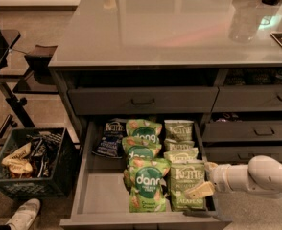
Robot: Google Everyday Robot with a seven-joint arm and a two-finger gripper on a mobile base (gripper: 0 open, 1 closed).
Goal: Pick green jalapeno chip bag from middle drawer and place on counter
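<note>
The middle drawer (pixel 100 193) stands pulled open below the counter (pixel 170 28). In it lie a dark blue Kettle bag (pixel 111 137) at the back left, several bright green "dang" bags (pixel 146 183) down the middle, and a column of pale olive-green Kettle bags on the right. The front one, the green jalapeno chip bag (pixel 185 183), shows its "JALAPENO" lettering. My gripper (pixel 200 189) reaches in from the right on a white arm, its tan fingers just over the right edge of that bag.
A shallower closed drawer with a dark pull handle (pixel 143 100) sits above. More closed drawers (pixel 253 131) stack on the right. A dark green crate of wrappers (pixel 28 162) stands on the floor at the left, with a white shoe (pixel 23 213) near it.
</note>
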